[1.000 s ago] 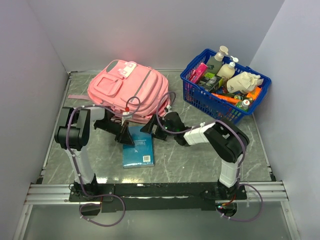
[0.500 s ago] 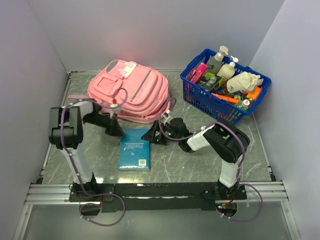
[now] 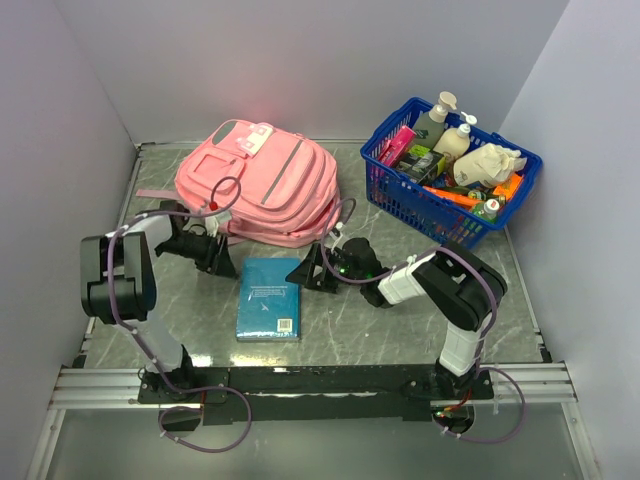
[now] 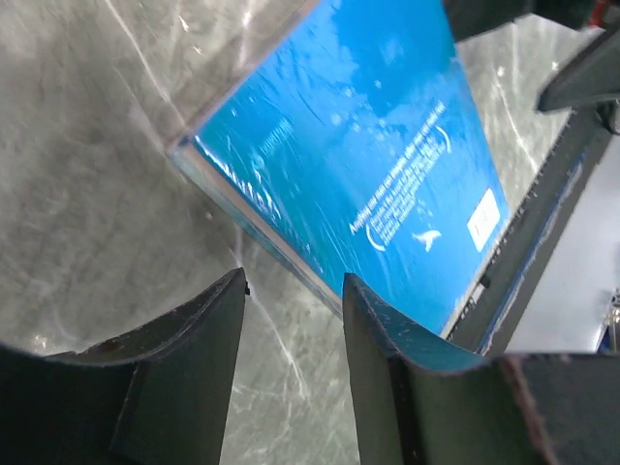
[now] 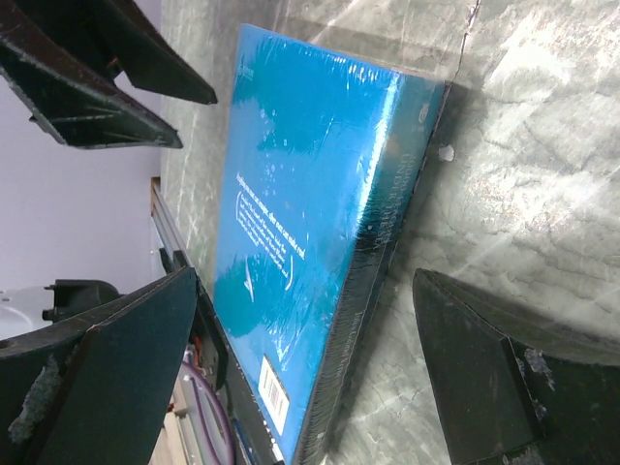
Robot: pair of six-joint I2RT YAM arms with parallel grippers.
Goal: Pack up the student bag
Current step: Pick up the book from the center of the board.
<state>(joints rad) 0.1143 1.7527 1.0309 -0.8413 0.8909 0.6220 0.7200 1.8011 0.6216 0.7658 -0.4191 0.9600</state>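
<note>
The pink student bag (image 3: 255, 180) lies flat at the back left of the table. A blue shrink-wrapped book (image 3: 268, 298) lies flat in front of it. It also shows in the left wrist view (image 4: 358, 145) and in the right wrist view (image 5: 300, 223). My left gripper (image 3: 220, 261) is open and empty, low on the table just left of the book's far corner. My right gripper (image 3: 308, 273) is open and empty, at the book's right far corner, its jaws either side of the book's spine edge without touching it.
A blue plastic basket (image 3: 400, 195) full of bottles and packets stands at the back right. Grey walls close the table on three sides. A metal rail (image 3: 320, 380) runs along the near edge.
The book has been let go and now lies flat a little further left. My left gripper has drawn back to the left, and my right gripper has shifted slightly towards the near edge of the table.
</note>
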